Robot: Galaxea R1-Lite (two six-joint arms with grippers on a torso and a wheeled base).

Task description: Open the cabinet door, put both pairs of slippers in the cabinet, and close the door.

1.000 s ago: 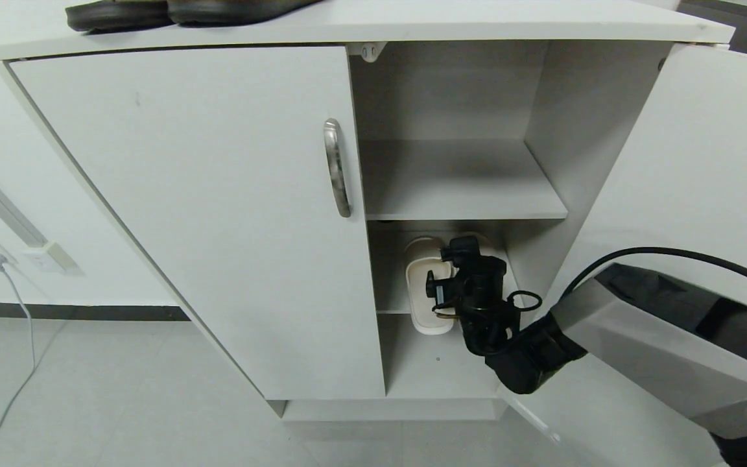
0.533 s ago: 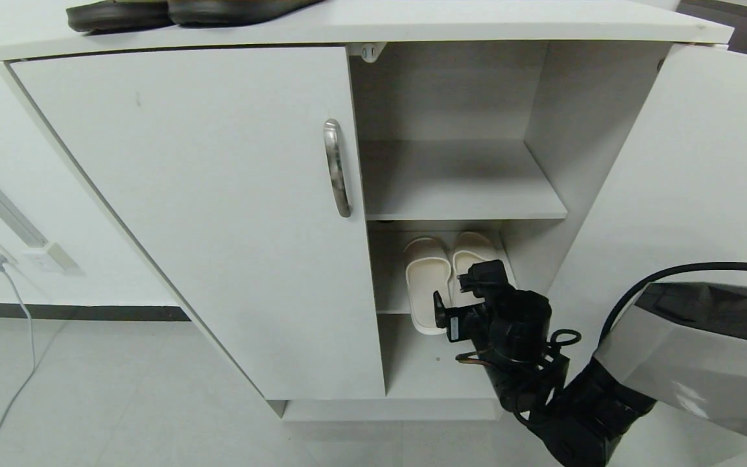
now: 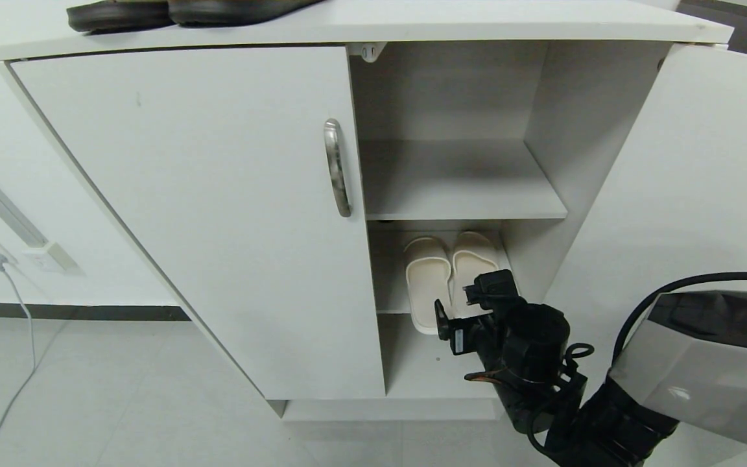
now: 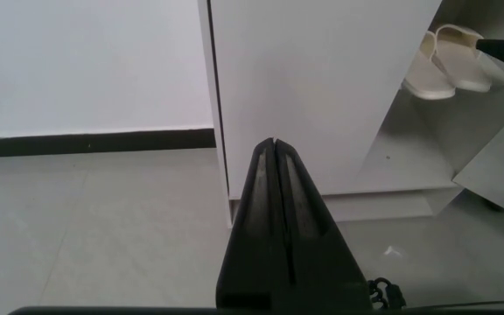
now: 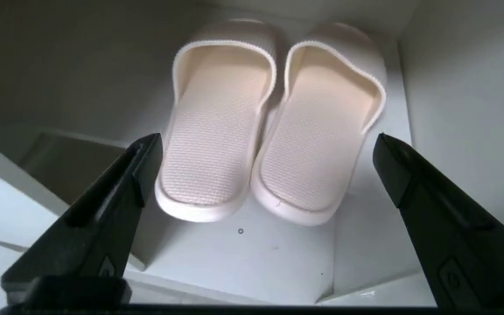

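Cabinet [image 3: 477,27]: white laminate, smooth and matte, boxy with square edges; two flat doors.
Closed door [image 3: 185,214]: at 9 o'clock from the opening; one curved bar handle [image 3: 336,167] of brushed metal on its inner edge.
Open door [image 3: 691,181]: swung out at 3 o'clock from the opening, plain white panel.
Inside: three compartments stacked, parted by two flat shelf boards; upper shelf [image 3: 458,181] bare.
Cream slippers [image 3: 450,275]: one pair, two pieces, soft moulded foam with a fine pebbled footbed and rounded rims; side by side and touching on the lower shelf, heel ends toward the opening and poking just past the shelf's front edge.
Dark slippers [image 3: 231,10]: one pair, two pieces, dark and rubbery with thick soles; on the cabinet's top board, at 11 o'clock from the handle.
Right gripper [image 3: 467,305]: black, hard-shelled; jaws spread wide with nothing between them, just outside the opening at 5 o'clock from the cream slippers, apart from them.
Left gripper [image 4: 274,149]: jaws pressed flat together, holding nothing, low over the grey tiled floor [image 4: 103,227] before the closed door.
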